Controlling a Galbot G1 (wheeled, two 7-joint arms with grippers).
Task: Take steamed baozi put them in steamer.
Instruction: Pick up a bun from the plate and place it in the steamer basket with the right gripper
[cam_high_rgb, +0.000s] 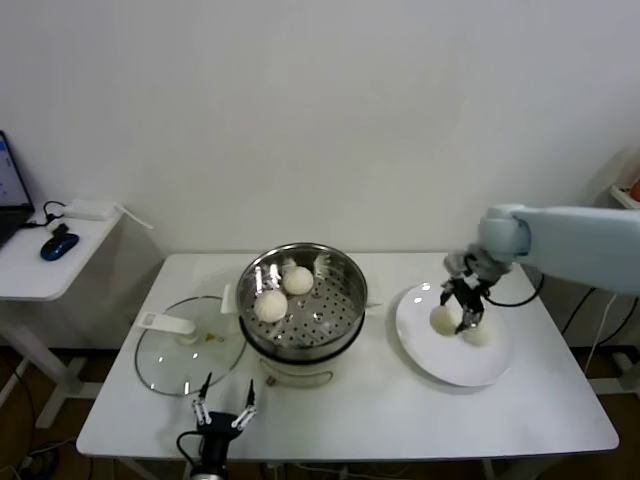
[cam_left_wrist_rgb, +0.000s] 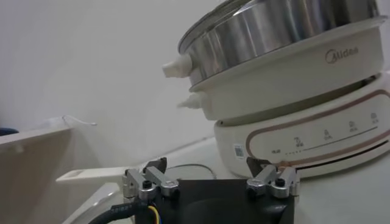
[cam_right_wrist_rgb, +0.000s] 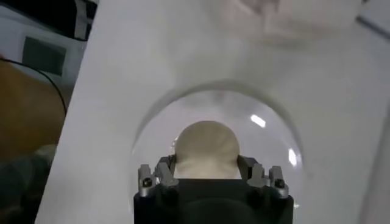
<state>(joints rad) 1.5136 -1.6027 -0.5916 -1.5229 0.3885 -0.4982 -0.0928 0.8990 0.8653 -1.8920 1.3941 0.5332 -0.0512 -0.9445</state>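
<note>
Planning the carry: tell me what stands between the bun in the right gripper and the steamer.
Nothing visible does. The right gripper is shut on a baozi over the white plate; bare table lies between plate and steamer. The steamer is open, its glass lid lying on its left side, and the left gripper waits near the table's front edge.

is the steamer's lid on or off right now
Off. The glass lid lies flat on the table on the steamer's left side, and the pot is open with two buns visible inside.
</note>
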